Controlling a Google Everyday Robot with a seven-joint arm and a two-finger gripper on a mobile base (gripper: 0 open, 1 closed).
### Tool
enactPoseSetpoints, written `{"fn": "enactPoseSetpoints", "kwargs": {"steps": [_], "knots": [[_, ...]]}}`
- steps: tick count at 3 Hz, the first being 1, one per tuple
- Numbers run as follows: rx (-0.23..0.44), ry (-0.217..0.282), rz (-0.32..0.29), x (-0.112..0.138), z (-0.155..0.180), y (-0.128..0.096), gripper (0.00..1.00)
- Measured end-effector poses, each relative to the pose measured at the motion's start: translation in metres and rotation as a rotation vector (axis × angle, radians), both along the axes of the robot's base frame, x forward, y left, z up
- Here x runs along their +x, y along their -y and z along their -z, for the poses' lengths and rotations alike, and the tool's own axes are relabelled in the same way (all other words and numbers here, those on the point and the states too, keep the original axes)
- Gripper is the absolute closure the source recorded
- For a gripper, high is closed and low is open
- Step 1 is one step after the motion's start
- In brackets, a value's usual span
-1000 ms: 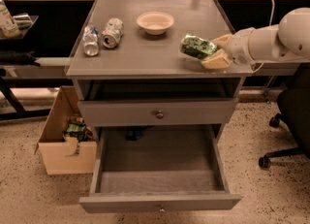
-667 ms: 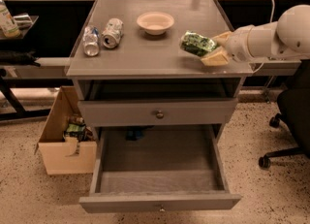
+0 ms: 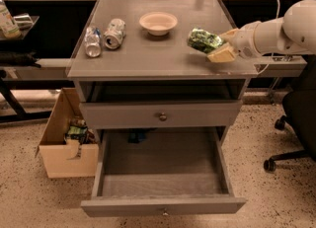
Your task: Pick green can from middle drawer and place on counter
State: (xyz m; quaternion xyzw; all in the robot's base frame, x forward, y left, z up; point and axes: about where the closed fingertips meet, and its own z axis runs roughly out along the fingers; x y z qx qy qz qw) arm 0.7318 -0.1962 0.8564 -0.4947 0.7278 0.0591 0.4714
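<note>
The green can [image 3: 203,40] lies tilted at the right side of the counter [image 3: 148,54], at or just above its surface. My gripper [image 3: 218,45] reaches in from the right on a white arm, and its tan fingers [image 3: 221,54] are opening around the can's right end. The middle drawer [image 3: 163,177] is pulled open below, and its grey floor is bare. Its front panel with a small knob [image 3: 164,212] faces me.
Two silver cans [image 3: 102,36] lie at the counter's left and a pale bowl [image 3: 158,22] stands at the back middle. A closed drawer [image 3: 162,116] sits above the open one. A cardboard box [image 3: 69,140] stands on the floor at the left. An office chair [image 3: 296,123] is at the right.
The gripper and the green can have shifted slightly up and to the right over the counter. Nothing else has moved.
</note>
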Motion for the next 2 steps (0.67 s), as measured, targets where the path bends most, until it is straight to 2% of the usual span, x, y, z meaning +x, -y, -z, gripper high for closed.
{"fn": "enactPoseSetpoints", "kwargs": {"steps": [2], "knots": [[-0.007,-0.026,0.006,0.0157,0.0037,0.0048,0.21]]}}
